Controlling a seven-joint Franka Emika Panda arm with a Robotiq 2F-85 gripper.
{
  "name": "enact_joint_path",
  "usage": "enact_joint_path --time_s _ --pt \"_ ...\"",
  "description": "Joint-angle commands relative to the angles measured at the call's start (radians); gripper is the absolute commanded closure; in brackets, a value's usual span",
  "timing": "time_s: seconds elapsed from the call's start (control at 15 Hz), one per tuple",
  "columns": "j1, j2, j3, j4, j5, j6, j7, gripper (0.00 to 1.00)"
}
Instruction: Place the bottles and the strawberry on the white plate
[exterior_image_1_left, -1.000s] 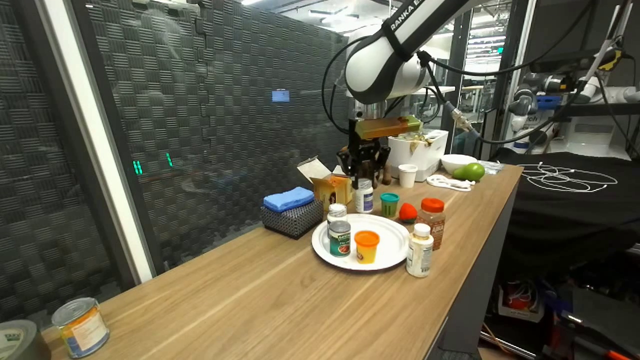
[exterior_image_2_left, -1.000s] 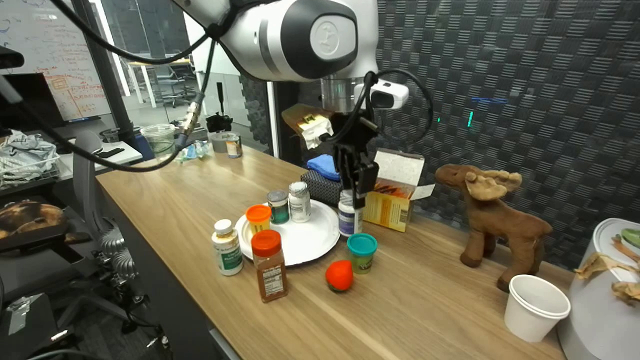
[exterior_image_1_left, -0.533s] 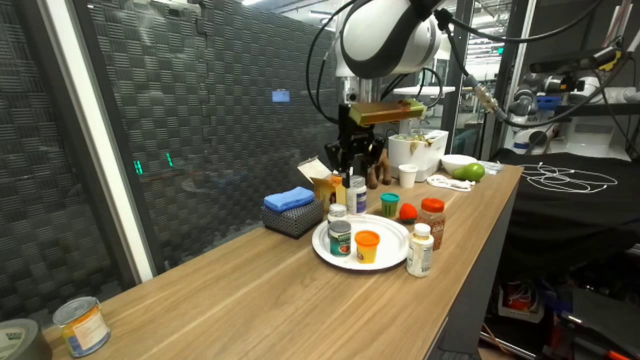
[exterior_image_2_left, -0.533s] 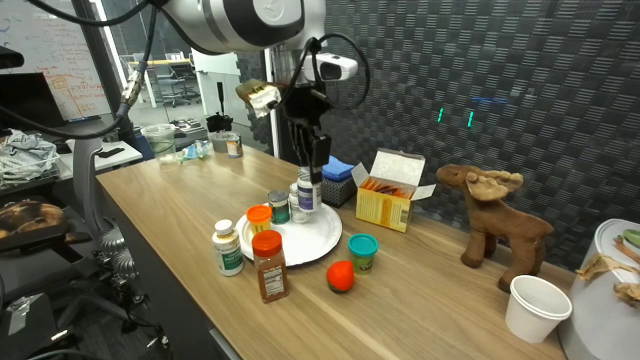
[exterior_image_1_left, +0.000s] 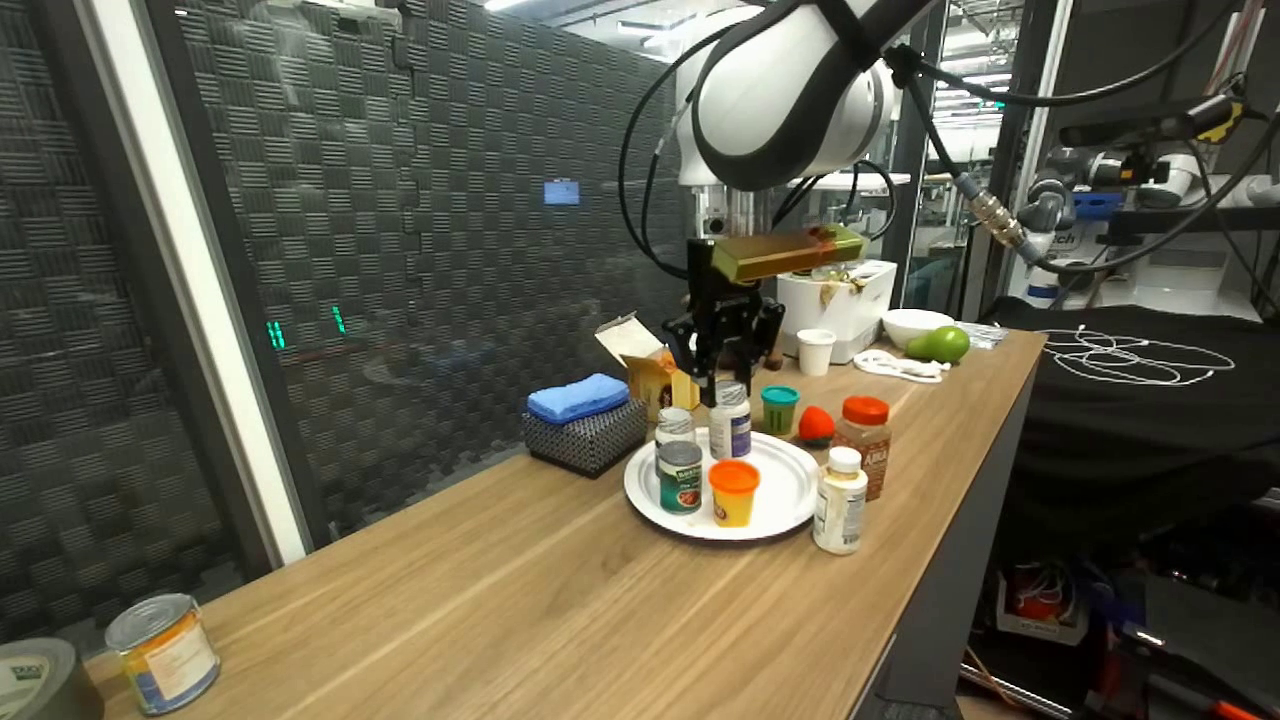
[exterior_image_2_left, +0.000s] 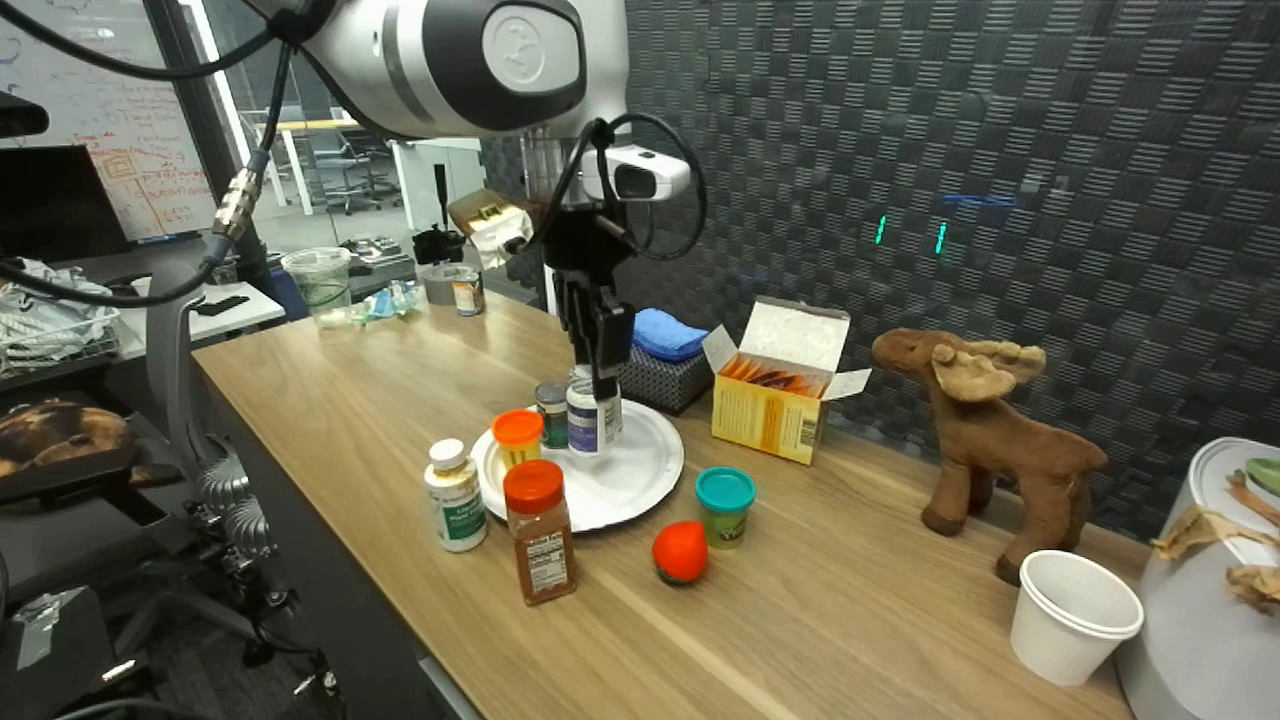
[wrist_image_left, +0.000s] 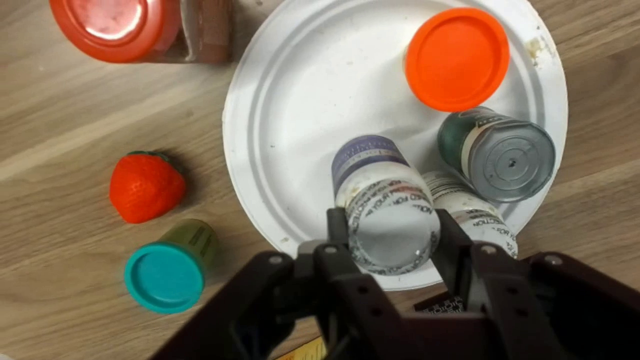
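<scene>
My gripper (wrist_image_left: 391, 227) is shut on the neck end of a white bottle with a purple label (wrist_image_left: 367, 155). That bottle is upright over the white plate (wrist_image_left: 310, 90); whether its base touches is unclear. Also on the plate stand a squat orange-lidded tub (exterior_image_1_left: 733, 498), a green can with a grey lid (wrist_image_left: 510, 160) and another white bottle (wrist_image_left: 480, 225), right beside my right finger. Off the plate, in an exterior view, are a white-capped bottle (exterior_image_2_left: 456, 500), a red-capped bottle (exterior_image_2_left: 540, 535), a teal-lidded tub (exterior_image_2_left: 726, 508) and the strawberry (exterior_image_2_left: 680, 553).
Behind the plate sit an open yellow box (exterior_image_2_left: 765, 415) and a dark mesh box (exterior_image_1_left: 590, 440) with a blue cloth (exterior_image_1_left: 578, 398) on top. A toy moose (exterior_image_2_left: 1000, 430) and paper cups (exterior_image_2_left: 1070, 620) stand farther along. A tin can (exterior_image_1_left: 163, 653) is near the table's end.
The purple-labelled bottle, held throughout, has moved from beside the plate to above it, and over the last half second it has come down. The other objects have stayed put.
</scene>
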Motion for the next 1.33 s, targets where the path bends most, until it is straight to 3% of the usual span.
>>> enact_joint_path --time_s 0.0,0.33,1.0,1.07,1.13,1.27 --pt "-0.006 -0.006 -0.006 -0.002 -0.007 0.046 0.034 0.80" --pt "-0.026 0.038 -0.020 0.034 0.011 0.101 0.051 0.80" --pt "-0.036 0.170 -0.003 0.177 0.090 0.075 0.020 0.80" --pt "-0.033 0.175 -0.003 0.184 0.086 0.070 0.021 0.52" --pt "-0.030 0.174 -0.004 0.183 0.081 0.068 0.024 0.30" --pt "-0.027 0.153 -0.003 0.153 0.083 0.066 0.024 0.26"
